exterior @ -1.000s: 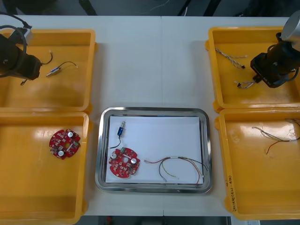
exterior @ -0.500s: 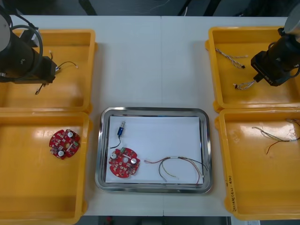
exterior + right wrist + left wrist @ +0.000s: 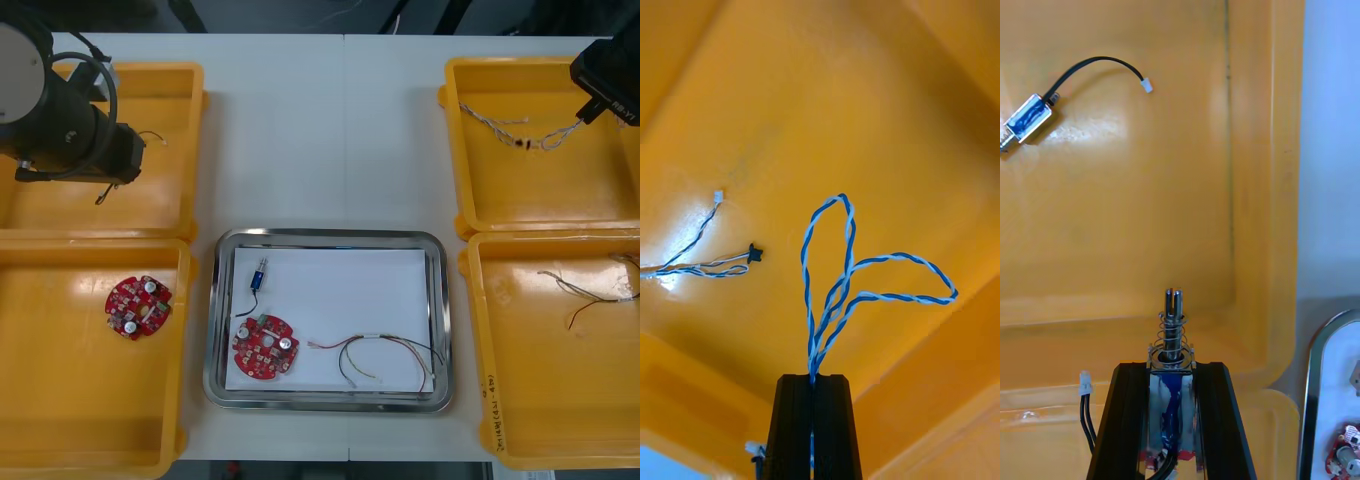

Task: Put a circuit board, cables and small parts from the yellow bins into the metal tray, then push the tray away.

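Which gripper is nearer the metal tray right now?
Left. The left gripper is over the far left bin near the metal tray's corner; the right gripper is over the inside of the far right bin.

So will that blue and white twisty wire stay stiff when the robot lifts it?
Probably floppy: pinched in the right gripper over the far right bin, the twisted blue and white cable droops in loose loops. It looks thin, so likely light. The left gripper holds a small metal part over the far left bin.
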Available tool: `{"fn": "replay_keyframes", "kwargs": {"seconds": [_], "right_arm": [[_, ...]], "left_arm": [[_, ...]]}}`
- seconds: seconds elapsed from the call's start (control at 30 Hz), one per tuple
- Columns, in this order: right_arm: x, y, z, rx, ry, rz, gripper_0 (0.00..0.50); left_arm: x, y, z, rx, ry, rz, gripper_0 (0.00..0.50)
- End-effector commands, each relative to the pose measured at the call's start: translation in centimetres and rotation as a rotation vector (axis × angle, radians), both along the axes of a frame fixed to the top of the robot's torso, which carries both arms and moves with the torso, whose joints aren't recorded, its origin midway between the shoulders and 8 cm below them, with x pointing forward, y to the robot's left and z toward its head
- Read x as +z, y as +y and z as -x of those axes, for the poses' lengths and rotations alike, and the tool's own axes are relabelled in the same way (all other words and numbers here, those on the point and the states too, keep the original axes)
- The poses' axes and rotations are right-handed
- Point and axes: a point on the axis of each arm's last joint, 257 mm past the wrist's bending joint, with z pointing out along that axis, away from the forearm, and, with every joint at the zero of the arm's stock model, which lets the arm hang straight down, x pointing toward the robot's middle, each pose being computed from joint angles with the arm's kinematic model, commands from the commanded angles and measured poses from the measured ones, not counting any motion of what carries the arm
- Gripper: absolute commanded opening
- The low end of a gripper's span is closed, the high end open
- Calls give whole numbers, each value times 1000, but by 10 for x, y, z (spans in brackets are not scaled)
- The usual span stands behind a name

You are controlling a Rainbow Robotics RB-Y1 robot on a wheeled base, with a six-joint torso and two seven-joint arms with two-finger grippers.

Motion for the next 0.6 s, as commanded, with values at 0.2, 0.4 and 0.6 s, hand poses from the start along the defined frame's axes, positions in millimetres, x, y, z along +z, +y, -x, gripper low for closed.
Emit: {"fn": "replay_keyframes", "kwargs": {"seconds": [0.2,0.4,0.6], "right_arm": [[50,-29,30,12,-85,86,0],[66,-32,38,50,-180,107,0],[53,-38,59,93,-208,139,0]], "left_arm": [[2,-45,6,16,12,69,0],[3,-56,7,-1,15,91,0],[4,-58,8,-8,17,95,0]]}}
